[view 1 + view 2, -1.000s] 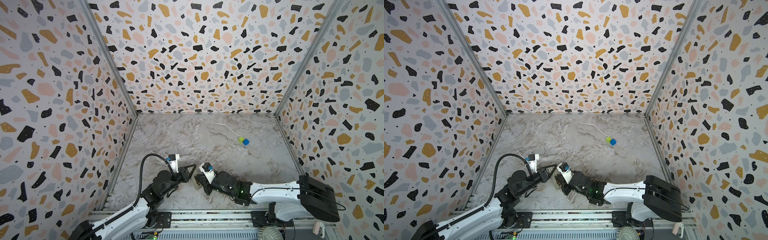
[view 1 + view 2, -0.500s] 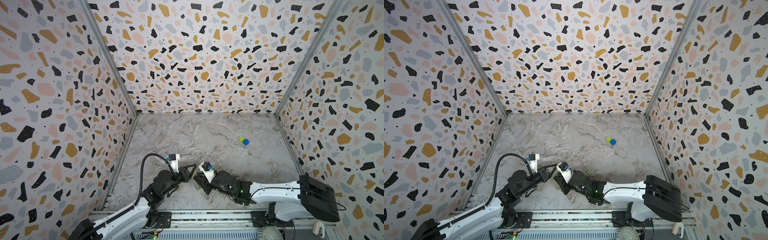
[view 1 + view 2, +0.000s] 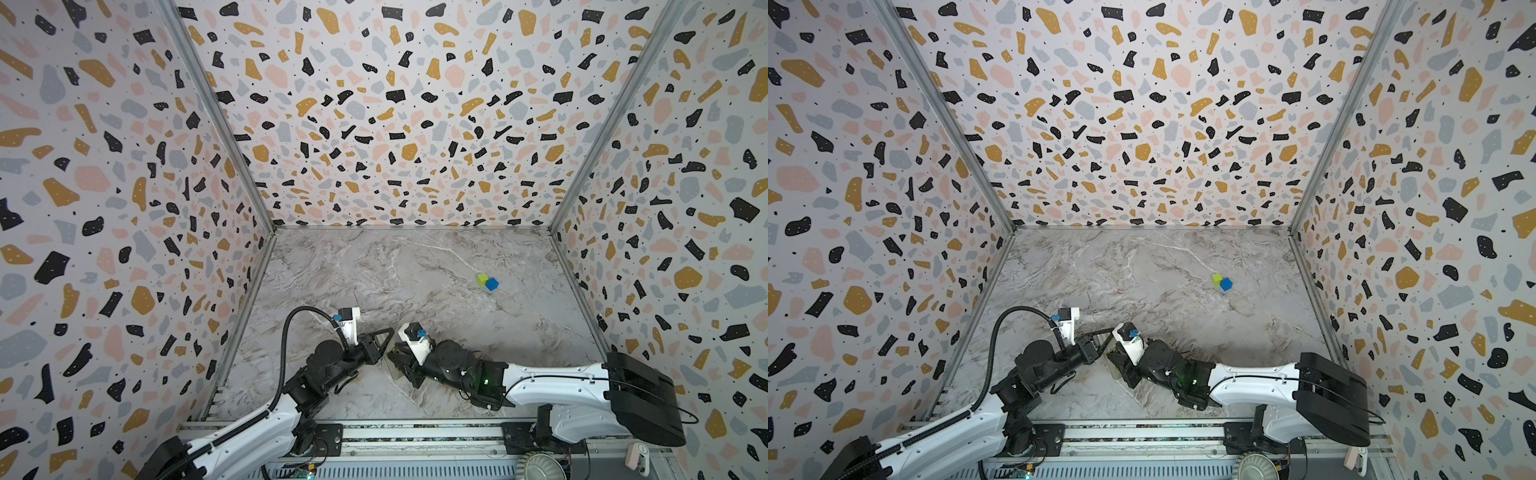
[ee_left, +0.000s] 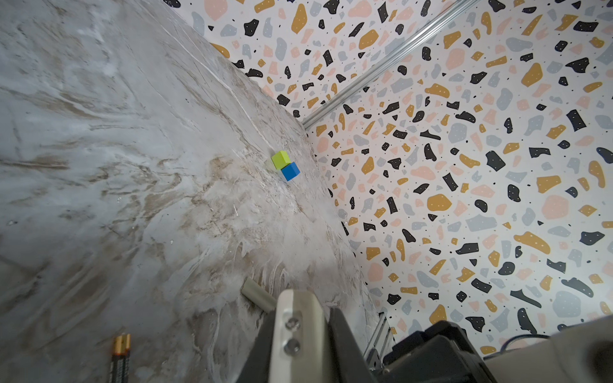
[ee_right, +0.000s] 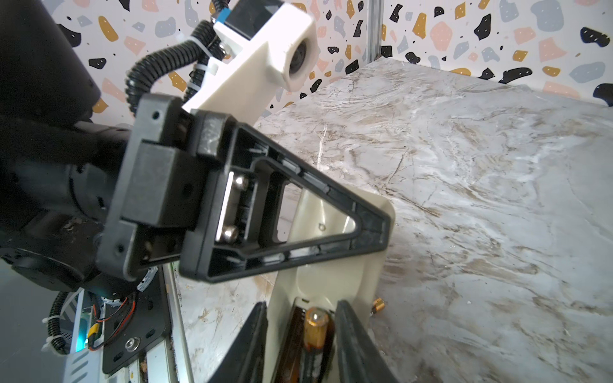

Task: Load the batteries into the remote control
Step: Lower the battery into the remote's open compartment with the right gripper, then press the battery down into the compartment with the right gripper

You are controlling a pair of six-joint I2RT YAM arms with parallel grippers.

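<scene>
Two claws meet tip to tip low over the near part of the marble tabletop (image 3: pixel 374 270), as both top views show. A small pale patch of the remote control (image 3: pixel 392 368) sits between them.

The left claw (image 5: pixel 371 228) is closed on the remote. In the right wrist view its black triangular finger (image 5: pixel 282 215) lies across the handset's pale back (image 5: pixel 331 282), which passes behind it. The remote's open battery bay (image 5: pixel 297 335) faces that camera.

One battery (image 5: pixel 316 326), dark with a copper-orange end, lies lengthwise in the bay. The right claw (image 5: pixel 302 308) straddles it with its jaws apart. One dark finger sits outside the bay wall, clear of the battery. The other is close against the battery's far side, and whether it touches cannot be told. Nothing is pinched between them.

Just beside the remote's edge, the copper end of a loose battery (image 5: pixel 378 305) shows on the tabletop. In the left wrist view the loose battery (image 4: pixel 121 351) lies on the marble and reads as two thin cylinders side by side, cut off by the picture's edge. That view also shows a pale corner of the remote (image 4: pixel 257 295) jutting past the left claw's finger.

Well apart from the claws, toward the far right of the tabletop, a green cube (image 3: pixel 482 279) and a blue cube (image 3: pixel 492 284) sit touching each other.
</scene>
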